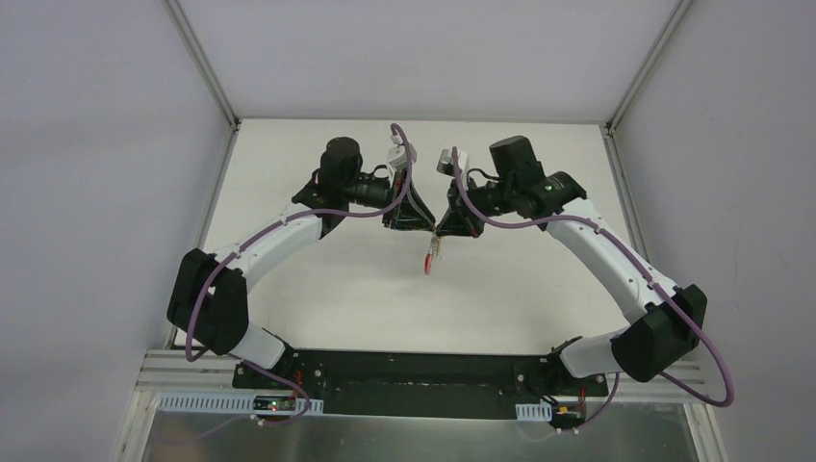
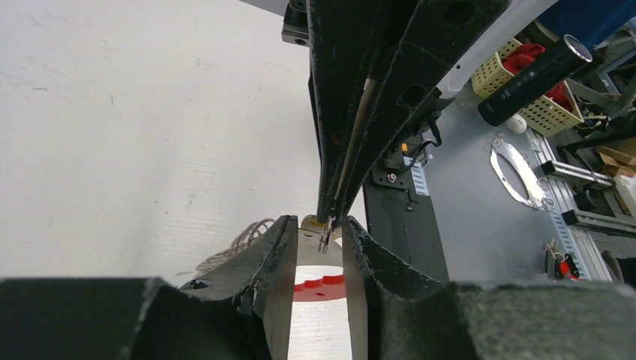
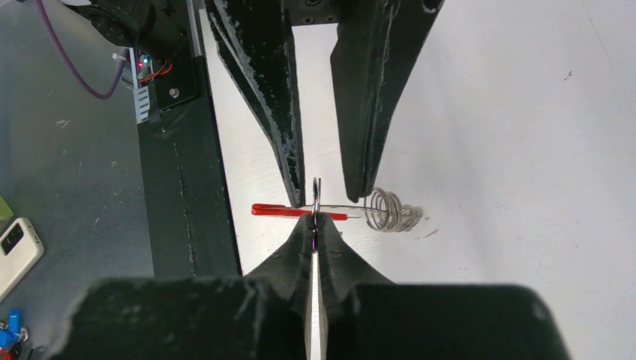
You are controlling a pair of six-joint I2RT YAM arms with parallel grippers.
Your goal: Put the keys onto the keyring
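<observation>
The keys are a coil of grey wire with a flat red piece. In the top view they show as a small red piece (image 1: 429,262) just below the two grippers, which meet tip to tip over the table's middle. My left gripper (image 2: 321,225) has its jaws a small gap apart, not yet closed on anything, with the red piece (image 2: 321,289) showing between its fingers. My right gripper (image 3: 316,217) is shut on a thin metal keyring (image 3: 316,196), seen edge-on and held in the gap between the left fingers (image 3: 289,172).
The white table (image 1: 318,308) has side walls and metal corner posts. A black base plate (image 1: 414,371) runs along the near edge. Off the table are a black cylinder (image 2: 536,79), a yellow basket (image 2: 501,71) and a white handset (image 3: 16,253).
</observation>
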